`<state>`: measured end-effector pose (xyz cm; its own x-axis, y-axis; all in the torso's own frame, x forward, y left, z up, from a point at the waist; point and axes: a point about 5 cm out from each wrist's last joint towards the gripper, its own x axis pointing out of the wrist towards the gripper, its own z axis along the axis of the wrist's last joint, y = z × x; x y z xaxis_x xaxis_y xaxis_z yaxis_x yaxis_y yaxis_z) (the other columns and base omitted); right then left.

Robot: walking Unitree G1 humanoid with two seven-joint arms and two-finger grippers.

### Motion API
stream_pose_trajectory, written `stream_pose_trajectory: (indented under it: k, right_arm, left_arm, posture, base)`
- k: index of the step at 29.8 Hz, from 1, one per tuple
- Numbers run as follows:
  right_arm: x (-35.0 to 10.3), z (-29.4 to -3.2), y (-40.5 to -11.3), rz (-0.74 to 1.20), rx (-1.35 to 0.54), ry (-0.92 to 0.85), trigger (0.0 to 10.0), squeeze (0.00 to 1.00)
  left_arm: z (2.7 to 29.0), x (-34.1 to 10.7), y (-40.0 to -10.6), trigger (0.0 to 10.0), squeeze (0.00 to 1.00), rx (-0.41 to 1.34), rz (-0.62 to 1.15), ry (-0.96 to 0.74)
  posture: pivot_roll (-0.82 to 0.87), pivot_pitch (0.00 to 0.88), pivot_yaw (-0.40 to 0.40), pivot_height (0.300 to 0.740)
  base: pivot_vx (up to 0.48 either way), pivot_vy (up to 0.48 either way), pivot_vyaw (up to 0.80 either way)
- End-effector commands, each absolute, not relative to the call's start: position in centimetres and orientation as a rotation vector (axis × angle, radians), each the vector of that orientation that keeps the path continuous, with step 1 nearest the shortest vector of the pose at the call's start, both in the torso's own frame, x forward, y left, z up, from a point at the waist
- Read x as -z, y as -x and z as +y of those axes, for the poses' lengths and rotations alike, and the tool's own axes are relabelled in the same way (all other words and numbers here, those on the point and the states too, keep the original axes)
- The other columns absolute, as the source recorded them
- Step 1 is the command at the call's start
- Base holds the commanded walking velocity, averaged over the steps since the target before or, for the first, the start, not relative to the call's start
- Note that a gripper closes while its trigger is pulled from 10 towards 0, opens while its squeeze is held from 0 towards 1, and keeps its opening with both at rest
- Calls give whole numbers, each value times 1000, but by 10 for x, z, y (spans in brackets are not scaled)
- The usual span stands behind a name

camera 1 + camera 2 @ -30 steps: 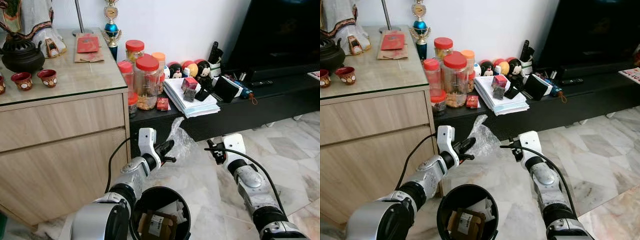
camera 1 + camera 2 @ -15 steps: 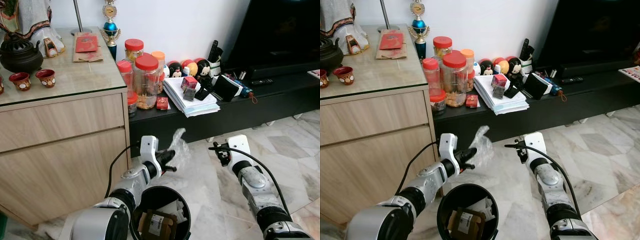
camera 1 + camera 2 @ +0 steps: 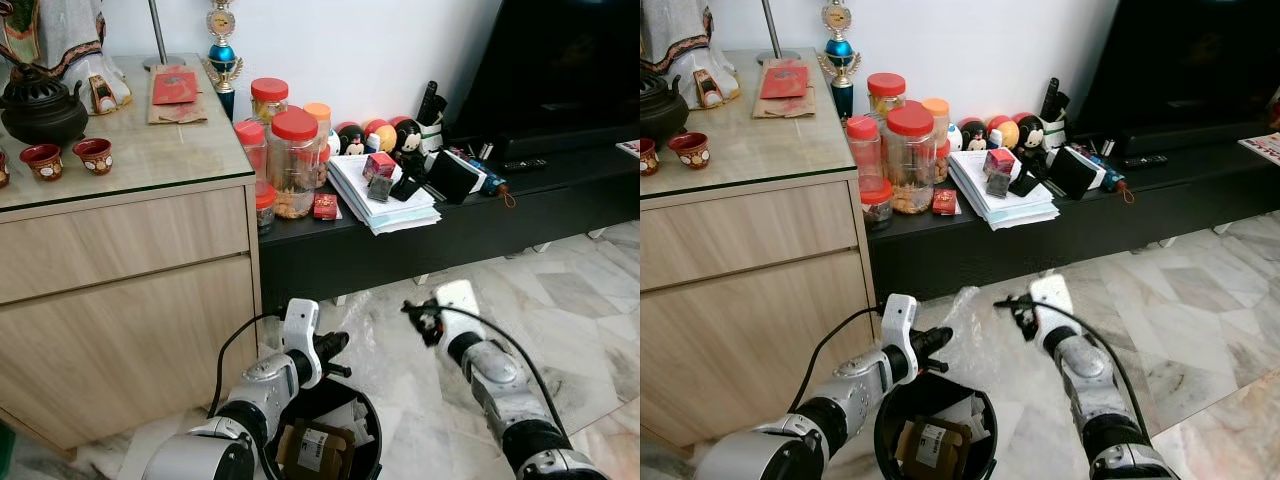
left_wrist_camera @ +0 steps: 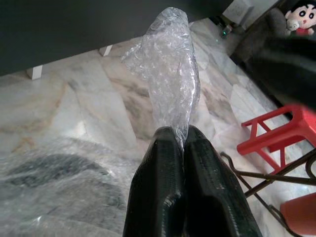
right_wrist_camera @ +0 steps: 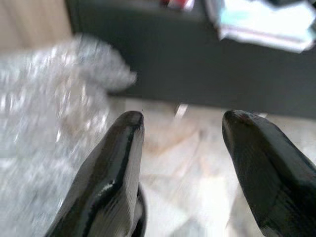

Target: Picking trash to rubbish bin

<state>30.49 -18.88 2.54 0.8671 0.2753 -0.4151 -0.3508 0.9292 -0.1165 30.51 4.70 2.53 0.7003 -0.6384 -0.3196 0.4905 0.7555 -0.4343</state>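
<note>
A crumpled sheet of clear bubble wrap (image 3: 978, 338) hangs just above the far rim of the black rubbish bin (image 3: 374, 425). My left gripper (image 3: 336, 346) is shut on the sheet's edge, and the left wrist view shows the wrap (image 4: 170, 79) pinched between the closed fingers (image 4: 163, 163). My right gripper (image 3: 418, 318) stands open beside the wrap, on its right, with nothing between its fingers (image 5: 123, 148). Inside the bin lies a brown cardboard piece with a white label (image 3: 315, 445).
A wooden cabinet (image 3: 130, 290) stands close on the left. A low black TV bench (image 3: 450, 230) with red-lidded jars (image 3: 294, 165) and a paper stack (image 3: 385, 205) runs along the wall ahead. Marble floor (image 3: 580, 310) opens to the right. A red stool (image 4: 276, 133) appears in the left wrist view.
My left gripper has come down toward the bin with the bubble wrap. The right gripper has moved left, closer to the wrap.
</note>
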Motion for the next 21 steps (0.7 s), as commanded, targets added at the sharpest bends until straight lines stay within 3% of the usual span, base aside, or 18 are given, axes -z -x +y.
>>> stream_pose_trajectory:
  k: [1, 6, 21]
  right_arm:
    - [-19, -194, -301, 472, -347, 217, 10000, 0]
    - [-5, -197, -292, 582, -342, 230, 10000, 0]
    - [-11, -199, -296, 567, -354, 228, 10000, 0]
  left_arm:
    - [28, -27, -299, 10000, 0, 686, 467, 353]
    - [28, -26, -299, 10000, 0, 684, 466, 350]
    - [14, -29, -295, 10000, 0, 740, 467, 377]
  posture:
    - [115, 19, -112, 740]
    - [119, 15, -114, 740]
    - [111, 0, -111, 740]
  base:
    - [0, 0, 0]
    - [0, 0, 0]
    - [0, 0, 0]
